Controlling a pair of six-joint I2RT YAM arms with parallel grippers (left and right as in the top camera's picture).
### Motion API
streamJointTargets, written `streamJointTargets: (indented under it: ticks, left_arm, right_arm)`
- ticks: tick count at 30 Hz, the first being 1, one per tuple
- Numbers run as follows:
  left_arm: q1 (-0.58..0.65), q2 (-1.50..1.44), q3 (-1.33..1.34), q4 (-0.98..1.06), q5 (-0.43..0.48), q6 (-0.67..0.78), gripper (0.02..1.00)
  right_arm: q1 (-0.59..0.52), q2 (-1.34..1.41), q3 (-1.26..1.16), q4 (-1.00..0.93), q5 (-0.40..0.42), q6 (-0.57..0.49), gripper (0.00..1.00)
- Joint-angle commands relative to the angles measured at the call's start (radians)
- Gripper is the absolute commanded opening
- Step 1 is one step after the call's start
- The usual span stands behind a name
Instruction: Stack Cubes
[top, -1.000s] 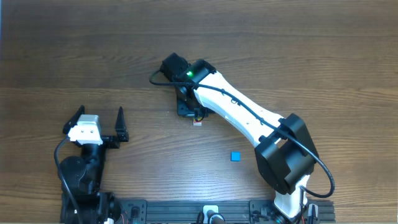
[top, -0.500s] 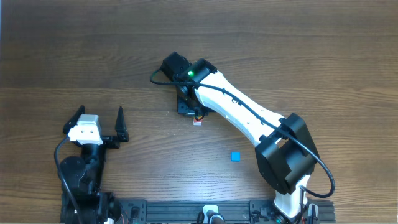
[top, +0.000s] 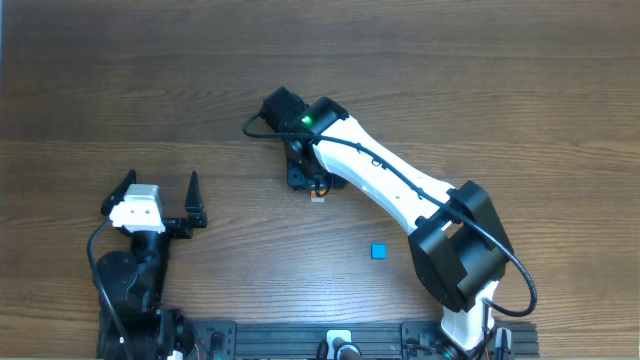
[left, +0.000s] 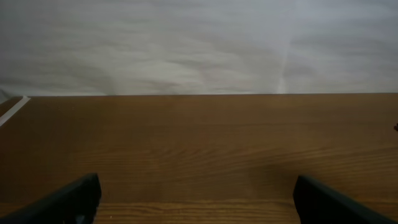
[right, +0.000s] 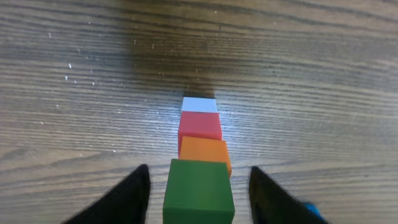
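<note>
A stack of cubes stands on the wooden table: white (right: 199, 104) at the bottom, then red (right: 199, 127), orange (right: 205, 150) and green (right: 198, 190) on top. My right gripper (right: 199, 194) hangs over the stack, its fingers (right: 134, 194) open, one on each side of the green cube with small gaps. From above, the stack's foot (top: 318, 198) peeks out beside the right gripper (top: 306, 178). A blue cube (top: 378, 251) lies alone nearer the right arm's base; a corner of this blue cube (right: 311, 213) also shows. My left gripper (top: 162, 180) stands open at the left, holding nothing.
Bare wood (left: 199, 143) stretches ahead of the left gripper (left: 199, 208) to a white backdrop. The right arm (top: 400, 195) runs diagonally across the table's middle.
The right wrist has shifted very slightly toward the arm's base over the stack. The left arm and the blue cube have not moved.
</note>
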Motion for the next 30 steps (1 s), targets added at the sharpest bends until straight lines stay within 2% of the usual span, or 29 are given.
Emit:
streamJointTargets:
  ticks: [1,4,9,14,20,25,28,30]
  left_arm:
    - [0.006,-0.005,-0.006,0.005,0.007,0.017,0.998]
    - [0.006,-0.005,-0.006,0.005,0.007,0.017,0.998]
    - [0.006,-0.005,-0.006,0.005,0.007,0.017,0.998]
    - [0.006,-0.005,-0.006,0.005,0.007,0.017,0.998]
    - [0.006,-0.005,-0.006,0.005,0.007,0.017,0.998]
    - [0.006,-0.005,-0.006,0.005,0.007,0.017,0.998]
    - [0.006,-0.005,-0.006,0.005,0.007,0.017,0.998]
    - [0.006,-0.005,-0.006,0.005,0.007,0.017,0.998]
  right_arm:
    - [-0.006,-0.007,-0.008,0.002,-0.002,0.008,0.750]
    - [-0.006,-0.007,-0.007,0.002,-0.002,0.008,0.993]
    - [-0.006,-0.019,-0.001,0.002,-0.001,0.002,0.993]
    - [-0.002,-0.122,0.015,-0.006,0.001,-0.065,0.991]
    - [0.001,-0.330,0.000,-0.170,0.084,-0.067,0.993]
    - [-0.001,-0.521,-0.248,-0.170,0.100,-0.026,0.993]
    - [-0.001,-0.640,-0.541,-0.045,0.057,0.040,0.991]
    - [-0.001,-0.661,-0.627,0.013,0.028,0.041,0.993]
